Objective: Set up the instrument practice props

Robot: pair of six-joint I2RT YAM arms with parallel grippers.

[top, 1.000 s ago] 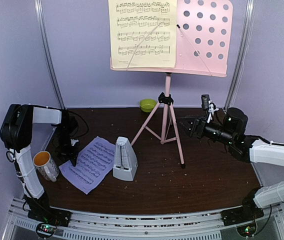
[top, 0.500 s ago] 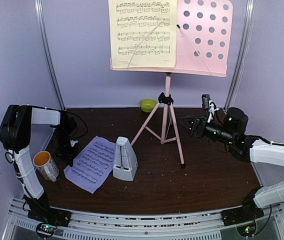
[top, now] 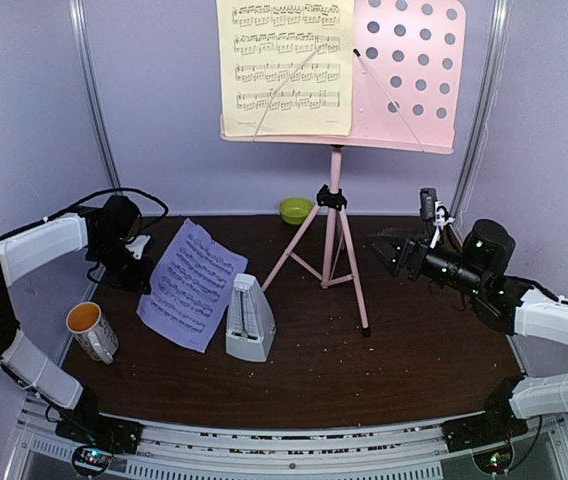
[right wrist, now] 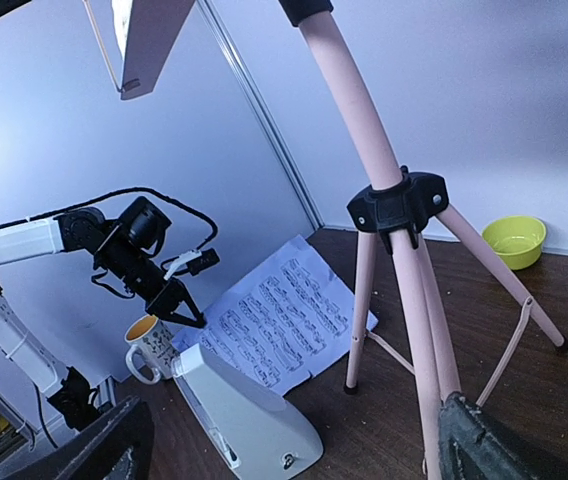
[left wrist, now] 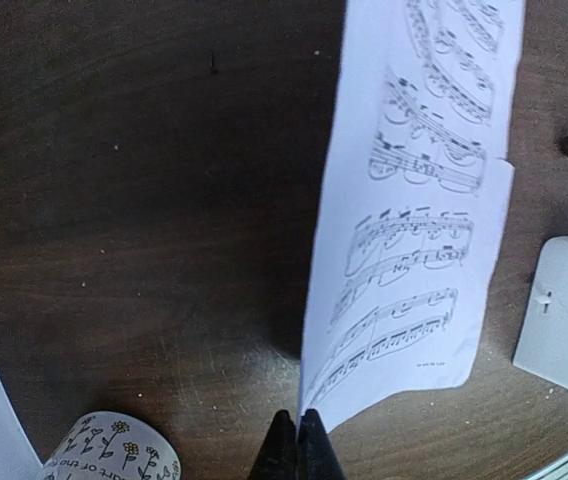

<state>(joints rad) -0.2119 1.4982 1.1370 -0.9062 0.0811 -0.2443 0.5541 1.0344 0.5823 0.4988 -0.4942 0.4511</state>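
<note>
The lavender sheet (top: 192, 285) sits left of the middle in the top view. It is thin and floppy, with black music notes printed on it. It is tipped up on a slant, not lying flat. The left fingers (left wrist: 297, 445) are pinched shut on its near corner, at the bottom of the left wrist view. I cannot tell if its far edge touches the worktop (top: 414, 350).

I think the step in hand is lifting this sheet up to the pink stand (top: 335, 180). The yellow sheet (top: 284, 65) fills the left half of the stand's desk, at the top of the picture. The right half, the part with the holes, is bare. The next move needs a high, slow lift. The paper could bend or slip out of the pinch.

The grey metronome (top: 249, 318) stands just beside the sheet's right edge, so the lift should go clear of it. A mug (top: 91, 330) stands near the lower left. The right fingers (top: 389, 255) are spread wide apart, holding nothing, near the stand's legs.
</note>
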